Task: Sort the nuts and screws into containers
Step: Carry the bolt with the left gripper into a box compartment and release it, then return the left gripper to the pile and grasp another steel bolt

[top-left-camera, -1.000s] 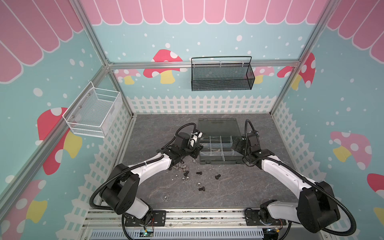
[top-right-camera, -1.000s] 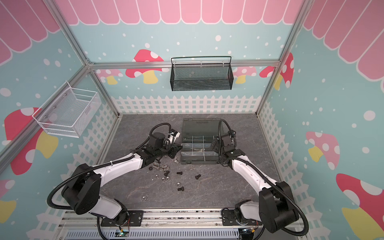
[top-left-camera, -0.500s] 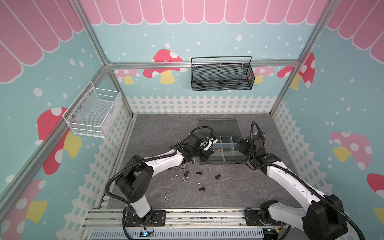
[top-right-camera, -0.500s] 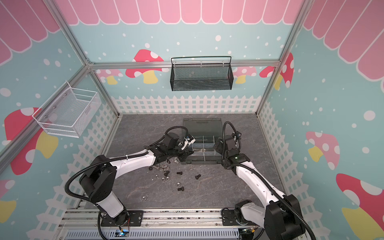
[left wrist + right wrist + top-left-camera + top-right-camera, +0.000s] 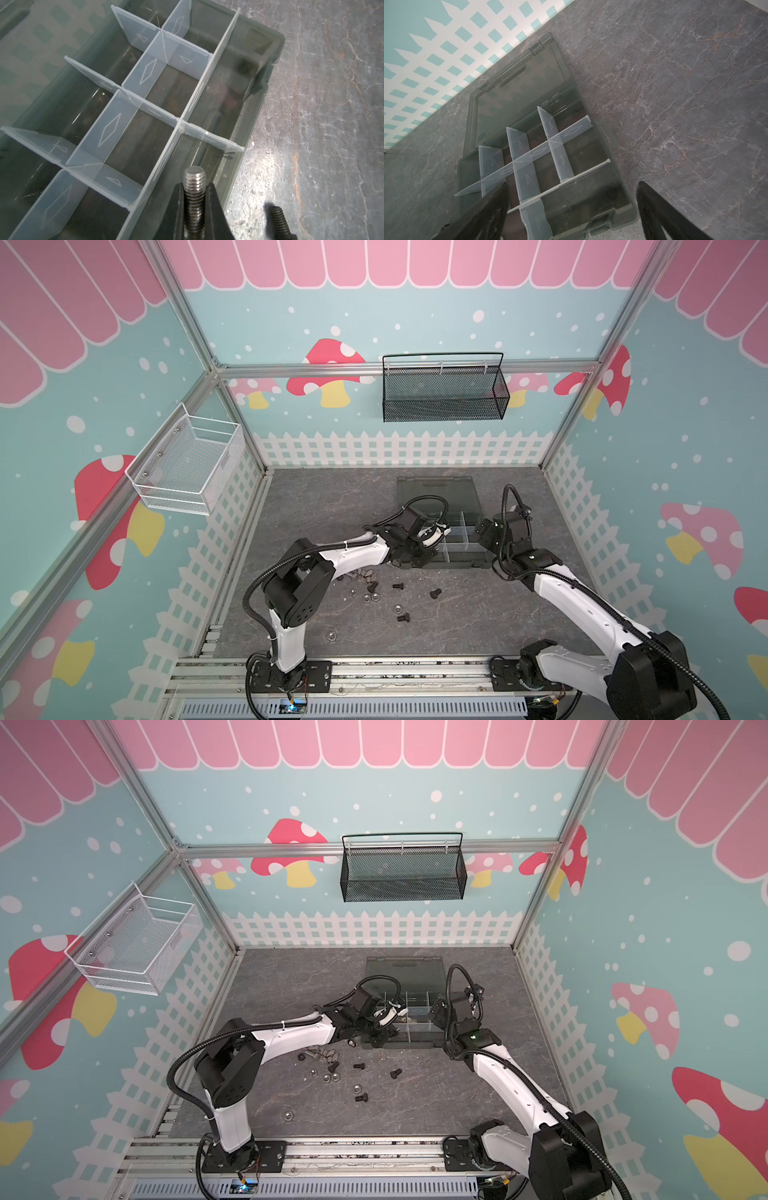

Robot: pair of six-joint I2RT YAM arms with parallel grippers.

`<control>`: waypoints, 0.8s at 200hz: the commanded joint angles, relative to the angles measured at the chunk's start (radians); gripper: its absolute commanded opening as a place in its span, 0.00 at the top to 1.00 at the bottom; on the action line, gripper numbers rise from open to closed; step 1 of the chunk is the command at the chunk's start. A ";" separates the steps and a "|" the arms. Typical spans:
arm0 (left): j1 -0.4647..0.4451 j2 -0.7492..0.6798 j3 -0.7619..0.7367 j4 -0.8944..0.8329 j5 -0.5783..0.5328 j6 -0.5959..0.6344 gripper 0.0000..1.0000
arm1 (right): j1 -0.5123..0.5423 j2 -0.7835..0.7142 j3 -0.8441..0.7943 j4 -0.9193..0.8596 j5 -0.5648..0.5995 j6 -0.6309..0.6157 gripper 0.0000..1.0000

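The silver screw point(image 5: 194, 187) is bright, polished metal with crisp, gleaming threads. The black screw point(image 5: 278, 218) has a dull, dark coating. The organizer box point(image 5: 259, 99) is smooth, smoky grey translucent plastic with a slight gloss. Its dividers point(image 5: 112, 128) are clear, faintly frosted plastic embossed with diamond and triangle outlines. The tabletop point(image 5: 322, 104) looks like matt grey stone, with pale veins and rusty streaks. In a top view, the mesh basket point(image 5: 442, 396) is fine black metal mesh, the wire basket point(image 5: 189, 464) is white-coated wire, and the frame rail point(image 5: 552, 364) is brushed aluminium.
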 commanded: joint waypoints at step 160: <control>-0.004 -0.124 0.051 -0.086 -0.167 -0.165 0.65 | -0.003 -0.017 0.009 0.004 0.011 -0.063 0.03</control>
